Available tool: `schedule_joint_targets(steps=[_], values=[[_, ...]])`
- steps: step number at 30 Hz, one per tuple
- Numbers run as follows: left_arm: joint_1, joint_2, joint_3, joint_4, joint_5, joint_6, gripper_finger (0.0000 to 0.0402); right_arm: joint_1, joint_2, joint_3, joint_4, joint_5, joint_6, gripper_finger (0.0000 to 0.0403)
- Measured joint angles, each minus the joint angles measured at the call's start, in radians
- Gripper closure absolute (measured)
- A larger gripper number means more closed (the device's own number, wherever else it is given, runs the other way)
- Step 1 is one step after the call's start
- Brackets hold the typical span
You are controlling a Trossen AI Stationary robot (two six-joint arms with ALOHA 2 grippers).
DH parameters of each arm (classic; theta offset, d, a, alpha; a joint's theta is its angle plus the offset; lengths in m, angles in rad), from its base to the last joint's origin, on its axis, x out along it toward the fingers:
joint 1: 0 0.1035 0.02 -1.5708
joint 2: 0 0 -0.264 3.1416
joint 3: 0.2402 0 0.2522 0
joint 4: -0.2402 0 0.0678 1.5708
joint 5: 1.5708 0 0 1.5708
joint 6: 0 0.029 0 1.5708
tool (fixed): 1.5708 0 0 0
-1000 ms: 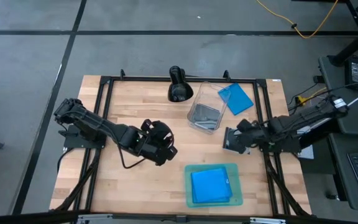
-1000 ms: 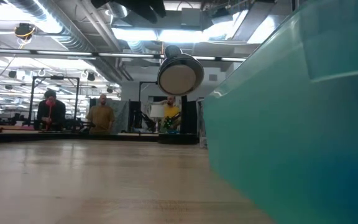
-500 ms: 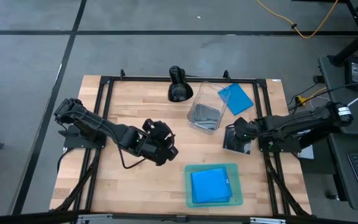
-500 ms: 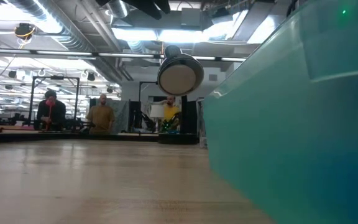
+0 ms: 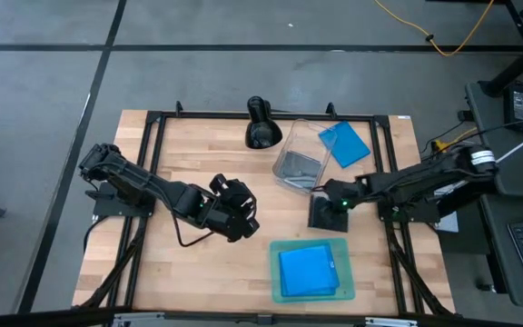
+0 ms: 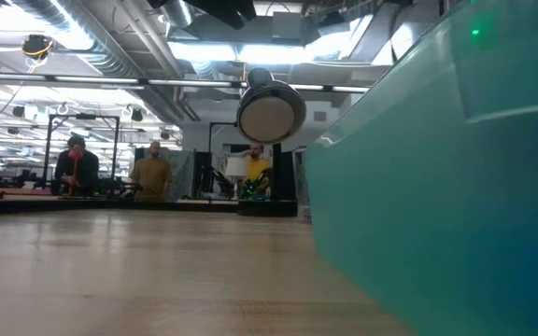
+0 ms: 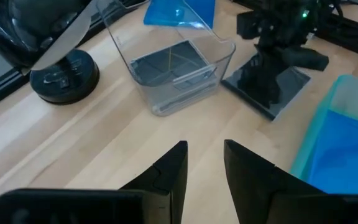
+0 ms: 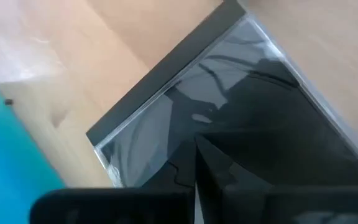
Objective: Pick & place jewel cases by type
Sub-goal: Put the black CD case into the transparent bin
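A black-and-clear jewel case (image 5: pixel 325 214) lies flat on the table between the clear tub (image 5: pixel 284 145) and the teal tray (image 5: pixel 345 247). My right gripper (image 5: pixel 332 202) stands over it, shut. Another black case (image 5: pixel 300 169) lies in the tub's bottom. A blue case (image 5: pixel 344 143) lies at the tub's far right corner. Blue cases (image 5: pixel 307 271) are stacked in the tray. My left gripper (image 7: pixel 204 165) is open and holds nothing, left of the tray above the table's middle. My right gripper presses its shut fingertips (image 8: pixel 211 163) down on the case's clear top face (image 8: pixel 185 118), slanting down from the table's right. The case (image 7: pixel 267 93) lies flat on the wood.
A black round device on a stand (image 5: pixel 261 127) sits at the far edge, left of the tub. Black frame rails (image 5: pixel 152 163) run along the table's sides. Bare wood lies between my left gripper and the tub. The tray wall (image 6: pixel 437 187) fills the low view's right.
My right gripper has gone down and toward the table's left, tipping steeper. The black case under it has slid along the table from beside the right rail to the spot between the tub and the tray.
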Motion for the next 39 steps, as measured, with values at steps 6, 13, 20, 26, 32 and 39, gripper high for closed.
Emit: schedule_joint_targets(steps=[6, 13, 20, 26, 32, 39], values=[[-0.016, 0.0, 0.0, 0.0, -0.002, 0.0, 0.0304, 0.003, 0.216, 0.178, 0.002, -0.043, -0.13, 0.0399], [-0.041, 0.0, 0.0, 0.002, -0.005, -0.008, 0.0304, 0.003, 0.444, 0.405, 0.006, -0.09, -0.301, 0.0399], [-0.063, 0.0, 0.0, 0.004, -0.028, -0.034, 0.0304, 0.0, 0.61, 0.622, -0.028, -0.116, -0.447, 0.0399], [-0.069, -0.001, 0.0, 0.003, -0.028, -0.035, 0.0304, -0.002, 0.586, 0.741, -0.122, -0.069, -0.551, 0.0399], [-0.069, -0.001, 0.0, -0.003, -0.023, -0.059, 0.0304, -0.011, 0.498, 0.844, -0.266, -0.037, -0.632, 0.0399], [-0.066, 0.047, 0.0, -0.054, -0.017, -0.252, 0.0304, 0.017, 0.294, 0.804, -0.508, 0.161, -0.66, 0.0399]])
